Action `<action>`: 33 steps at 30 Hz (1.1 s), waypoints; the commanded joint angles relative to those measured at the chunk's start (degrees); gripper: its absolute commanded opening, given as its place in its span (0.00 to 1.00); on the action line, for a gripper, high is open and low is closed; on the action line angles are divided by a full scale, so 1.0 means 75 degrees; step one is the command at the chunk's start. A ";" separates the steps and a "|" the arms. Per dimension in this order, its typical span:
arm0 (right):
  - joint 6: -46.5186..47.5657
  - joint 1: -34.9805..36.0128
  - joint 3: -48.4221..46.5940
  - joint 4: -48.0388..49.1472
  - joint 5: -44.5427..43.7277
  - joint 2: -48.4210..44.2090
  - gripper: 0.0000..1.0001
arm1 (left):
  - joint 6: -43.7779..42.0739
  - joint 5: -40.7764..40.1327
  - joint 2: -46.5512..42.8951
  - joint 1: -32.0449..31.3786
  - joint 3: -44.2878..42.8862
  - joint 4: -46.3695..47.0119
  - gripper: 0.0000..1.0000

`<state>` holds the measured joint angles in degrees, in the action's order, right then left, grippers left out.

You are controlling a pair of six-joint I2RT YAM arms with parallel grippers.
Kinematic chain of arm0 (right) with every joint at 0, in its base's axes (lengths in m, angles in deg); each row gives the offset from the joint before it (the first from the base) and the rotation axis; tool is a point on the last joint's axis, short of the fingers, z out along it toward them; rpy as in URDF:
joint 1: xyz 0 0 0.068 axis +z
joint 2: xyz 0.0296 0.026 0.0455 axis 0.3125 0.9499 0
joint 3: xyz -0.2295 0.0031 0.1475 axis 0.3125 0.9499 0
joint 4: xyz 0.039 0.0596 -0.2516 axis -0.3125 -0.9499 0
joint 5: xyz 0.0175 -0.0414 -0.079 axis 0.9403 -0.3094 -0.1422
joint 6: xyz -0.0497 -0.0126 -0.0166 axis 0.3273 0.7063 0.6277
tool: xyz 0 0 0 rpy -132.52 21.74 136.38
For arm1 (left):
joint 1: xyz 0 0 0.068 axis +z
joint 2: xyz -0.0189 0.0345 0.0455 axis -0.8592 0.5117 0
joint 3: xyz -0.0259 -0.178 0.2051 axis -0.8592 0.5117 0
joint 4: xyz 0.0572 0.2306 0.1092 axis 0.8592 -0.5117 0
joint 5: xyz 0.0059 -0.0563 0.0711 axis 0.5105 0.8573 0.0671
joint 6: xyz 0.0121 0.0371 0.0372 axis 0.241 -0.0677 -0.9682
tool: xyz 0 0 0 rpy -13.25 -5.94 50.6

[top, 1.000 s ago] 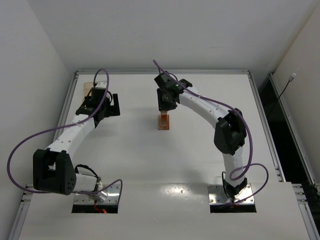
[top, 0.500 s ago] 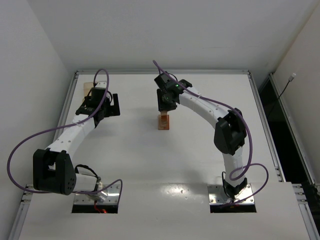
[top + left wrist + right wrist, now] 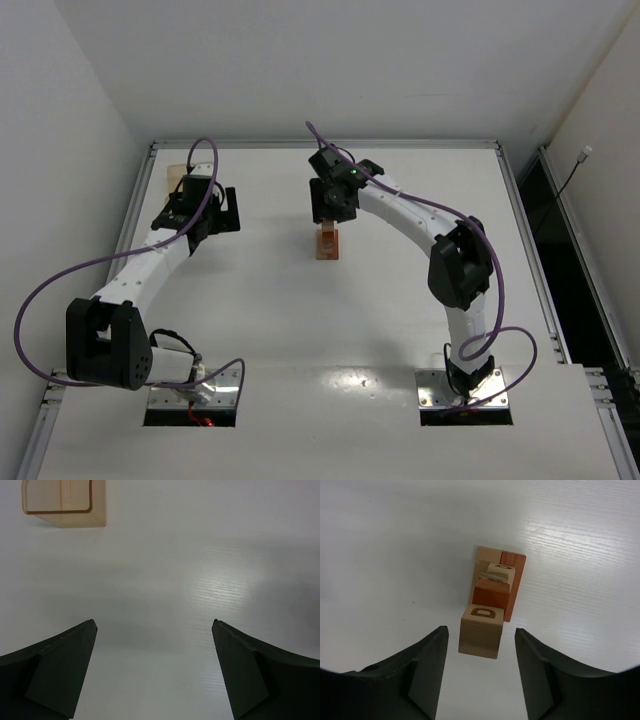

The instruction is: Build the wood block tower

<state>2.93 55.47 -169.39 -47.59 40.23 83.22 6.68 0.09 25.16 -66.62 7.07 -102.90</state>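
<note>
Four levels or so in the tower (image 3: 328, 243), judged across all views. Top external: the tower stands upright near the middle of the table (image 3: 250, 330), a bit toward the far edge, one block wide, too small here to count pieces. The right gripper (image 3: 332, 212) hangs directly above it. The left gripper (image 3: 207, 212) is well apart near the far-left corner, just beside the pale tray (image 3: 183, 172). No loose wood blocks show on the table in this view. Left wrist: jaws spread wide with nothing between them, bare table below, a corner of the tray at the frame's top left, and no block in the part of it that shows. Right wrist, looking down the stack: a flat two-tone base (image 3: 514, 562), a small lettered cube (image 3: 500, 571), a reddish block (image 3: 491, 594), and the D cube (image 3: 481, 630) on top. The foreshortening is heavy, so the count is probably four but could be off by one. The fingers (image 3: 427, 670) stand parted on either side of the D cube with a gap showing on both sides, so it is not pinched and sits on the stack by itself. Upper pieces look slightly offset from the base but squarely seated. Judgement: stacking looks done or near done. What's left is lifting the right arm clear without clipping the top cube, plus any block out of frame.
</note>
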 commanded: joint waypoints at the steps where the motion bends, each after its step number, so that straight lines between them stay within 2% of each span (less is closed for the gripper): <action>1: -0.0062 -0.0034 0.0034 0.0148 -0.0029 -0.0062 0.54 | 0.0074 0.0059 0.0020 0.0096 -0.0331 0.0224 1.00; 7: 0.0078 -0.0034 0.0034 0.0229 -0.0029 -0.0133 0.76 | 0.0074 0.0059 0.0020 0.0096 -0.0331 0.0224 1.00; 10: 0.0440 0.0047 0.0034 0.0381 -0.0123 -0.0506 0.77 | 0.0074 0.0199 0.0020 0.0096 -0.0331 0.0224 1.00; 13: 0.1248 0.0119 0.0174 0.0814 -0.0356 -0.1127 0.80 | 0.0004 0.0351 -0.0085 0.0096 -0.0261 0.0224 1.00; 15: 0.2126 0.0189 0.0408 0.1130 -0.0929 -0.1478 0.80 | 0.0004 0.0352 -0.0179 0.0096 -0.0086 0.0224 1.00; 18: 0.3334 0.0038 0.1040 0.1599 -0.1399 -0.2193 0.80 | -0.0149 0.0504 -0.0273 0.0096 0.0055 0.0224 1.00; 20: 0.4128 -0.0138 0.1893 0.1869 -0.1610 -0.2847 0.81 | -0.0219 0.0575 -0.0355 0.0096 0.0056 0.0224 1.00; 22: 0.4611 -0.0489 0.2991 0.2314 -0.1611 -0.3353 0.81 | -0.0289 0.0656 -0.0425 0.0096 0.0149 0.0224 1.00; 24: 0.5115 -0.0945 0.3698 0.2607 -0.1272 -0.4077 0.86 | -0.0371 0.0657 -0.0530 0.0096 0.0220 0.0224 1.00; 29: 0.5575 -0.1976 0.5796 0.2819 -0.0803 -0.5404 0.87 | -0.0534 0.0750 -0.0975 0.0096 0.0396 0.0224 1.00; 33: 0.5575 -0.2621 0.6150 0.2563 -0.0662 -0.6190 0.87 | -0.0711 0.0050 -0.0906 -0.0243 0.0303 -0.0021 1.00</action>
<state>42.30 38.11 -123.53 -30.76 33.78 41.39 2.86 3.50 19.57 -67.17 10.33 -102.92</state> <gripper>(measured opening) 0.871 0.996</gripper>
